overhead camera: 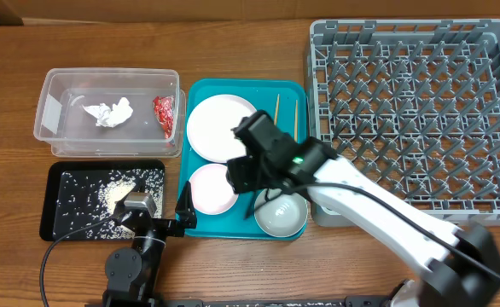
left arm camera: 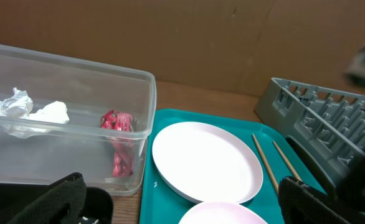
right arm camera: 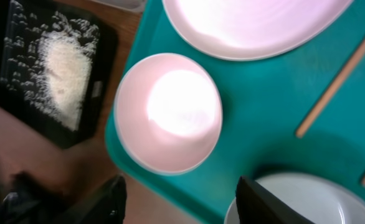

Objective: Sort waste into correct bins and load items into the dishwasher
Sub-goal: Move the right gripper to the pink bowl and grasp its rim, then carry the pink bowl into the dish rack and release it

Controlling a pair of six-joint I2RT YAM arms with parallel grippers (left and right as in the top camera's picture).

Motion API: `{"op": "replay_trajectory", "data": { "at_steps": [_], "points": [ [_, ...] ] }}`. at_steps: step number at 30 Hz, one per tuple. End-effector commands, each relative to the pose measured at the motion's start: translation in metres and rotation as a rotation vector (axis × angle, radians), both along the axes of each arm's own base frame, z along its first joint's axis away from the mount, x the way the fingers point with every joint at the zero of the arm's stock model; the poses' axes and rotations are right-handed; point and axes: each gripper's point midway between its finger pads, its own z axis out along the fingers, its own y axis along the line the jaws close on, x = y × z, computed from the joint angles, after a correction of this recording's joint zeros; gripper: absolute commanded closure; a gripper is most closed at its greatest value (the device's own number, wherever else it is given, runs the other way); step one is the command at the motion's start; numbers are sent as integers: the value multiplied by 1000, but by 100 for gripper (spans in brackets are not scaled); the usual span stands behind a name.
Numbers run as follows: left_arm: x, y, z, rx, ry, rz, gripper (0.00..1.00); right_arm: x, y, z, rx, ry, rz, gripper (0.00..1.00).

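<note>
The left end effector (left arm camera: 180,198) gaped wide and empty at the counter's (overhead camera: 11,51) front edge, beside the black tray (overhead camera: 50,205) of rice scraps (overhead camera: 118,192). The right end effector (right arm camera: 179,190), half open and empty, hovered over the teal tray (overhead camera: 258,89) between the small plate (right arm camera: 170,112) and the bowl (right arm camera: 339,196). Beyond lay the large plate (overhead camera: 220,128) and chopsticks (overhead camera: 296,119). The tissue (overhead camera: 107,112) and red wrapper (overhead camera: 164,115) sat in the clear tub (overhead camera: 45,94), with the dish rack (overhead camera: 416,111) to the right.

Overhead view.

Clear tub (overhead camera: 109,73), upper left: holds a crumpled white tissue (overhead camera: 109,112) near its centre and a shiny red wrapper (overhead camera: 164,115) at its right end.

Black tray (overhead camera: 49,205), lower left, just below the tub: pale rice scraps (overhead camera: 118,192) scattered over it, heaped toward the middle.

Centre: large white plate (overhead camera: 216,128) lying flat. The small plate (overhead camera: 209,189) is just below it. The white bowl (overhead camera: 281,215) is lower right, partly hidden.

Two chopsticks (overhead camera: 277,106) lie roughly parallel, right of the large plate.

Grey rack (overhead camera: 421,102), right side: lattice floor, upright pegs.
</note>
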Motion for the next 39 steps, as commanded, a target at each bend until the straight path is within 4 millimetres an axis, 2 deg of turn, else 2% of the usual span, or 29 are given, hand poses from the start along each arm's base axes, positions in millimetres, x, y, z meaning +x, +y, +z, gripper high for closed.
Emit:
{"op": "replay_trajectory", "data": {
  "at_steps": [1,6,7,10,11,12,15,19,20,22,25,28,31,33,35,39],
  "points": [
    [0,-1,-1,25,-5,-11,0,17,4,-41,-62,17,-64,47],
    [0,-1,-1,25,-5,-11,0,18,6,-89,-122,96,-79,53],
    [0,-1,-1,25,-5,-11,0,16,6,-97,-130,110,-76,57],
    [0,-1,-1,25,-5,-11,0,11,7,-112,-150,140,-66,77],
    [0,-1,-1,25,-5,-11,0,11,6,-112,-154,142,-66,88],
    [0,-1,-1,25,-5,-11,0,11,6,-111,-153,142,-66,95],
    [0,-1,-1,25,-5,-11,0,21,1,-91,-140,104,-92,96],
    [0,-1,-1,25,-5,-11,0,43,-16,-42,-121,-18,-156,96],
    [0,-1,-1,25,-5,-11,0,50,-25,-24,-124,-69,-189,96],
    [0,-1,-1,25,-5,-11,0,64,-47,8,-139,-169,-260,96],
    [0,-1,-1,25,-5,-11,0,85,-99,60,-199,-356,-422,96],
    [0,-1,-1,25,-5,-11,0,98,-173,110,-344,-554,-645,96],
    [0,-1,-1,25,-5,-11,0,94,-257,151,-597,-721,-885,96],
    [0,-1,-1,25,-5,-11,0,87,-295,165,-750,-770,-986,96],
    [0,-1,-1,25,-5,-11,0,82,-325,168,-869,-768,-1048,96],
    [0,-1,-1,25,-5,-11,0,82,-362,149,-972,-694,-1108,96]
  ]
}}
